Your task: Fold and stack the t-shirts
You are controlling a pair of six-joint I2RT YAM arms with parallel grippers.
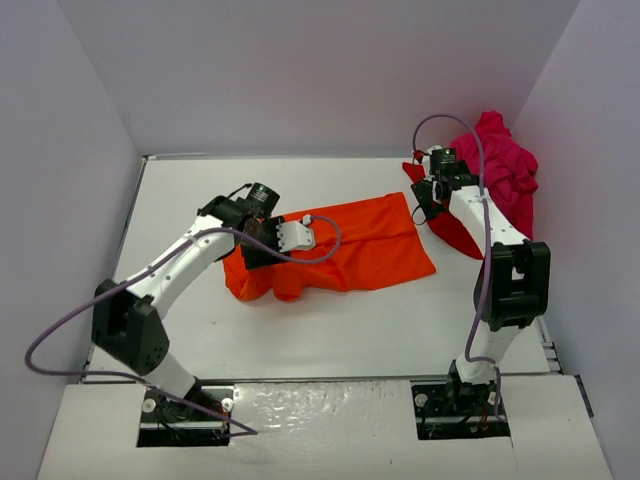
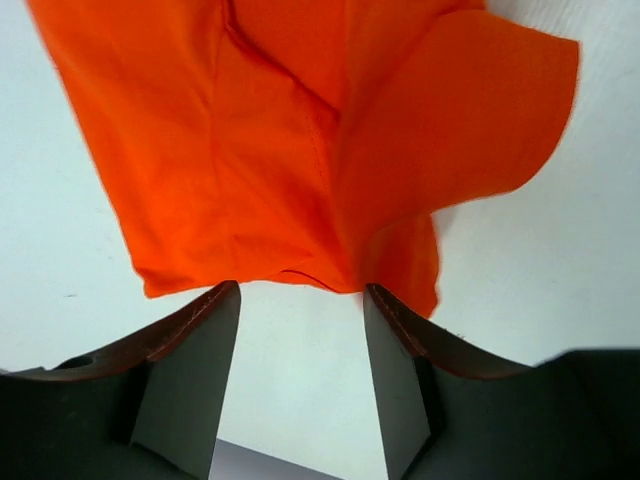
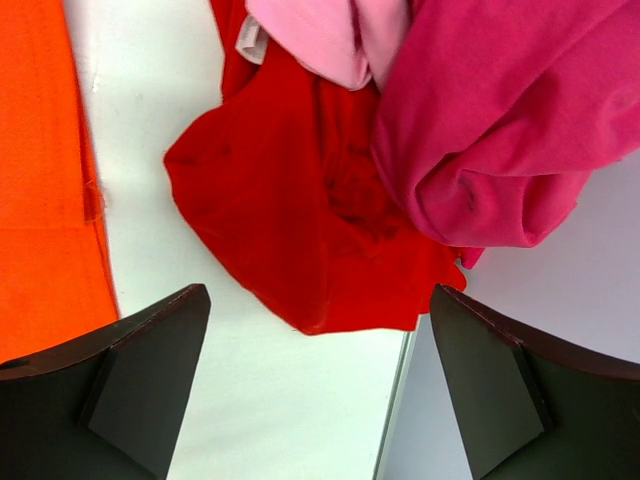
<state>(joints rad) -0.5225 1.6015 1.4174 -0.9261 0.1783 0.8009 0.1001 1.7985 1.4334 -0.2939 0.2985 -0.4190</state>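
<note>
An orange-red t-shirt (image 1: 370, 245) lies partly folded mid-table, its left end bunched. My left gripper (image 1: 262, 246) hovers over that bunched end. In the left wrist view the gripper (image 2: 302, 290) is open and empty, and the orange t-shirt's hem (image 2: 300, 150) lies just past the fingertips, with bare table between the fingers. At the right rear, a red t-shirt (image 1: 455, 232) lies under a crumpled magenta-pink one (image 1: 505, 165). My right gripper (image 1: 425, 205) stands wide open (image 3: 320, 300) and empty just short of the red t-shirt (image 3: 300, 210). The magenta t-shirt (image 3: 500, 120) is to its right.
White walls (image 1: 320, 80) close in the table on three sides. The pile leans on the right wall, and the table's right edge (image 3: 395, 410) runs beside my right finger. A pale pink cloth (image 3: 330, 35) shows on top of the pile. The orange shirt's edge (image 3: 45, 180) lies left of my right gripper.
</note>
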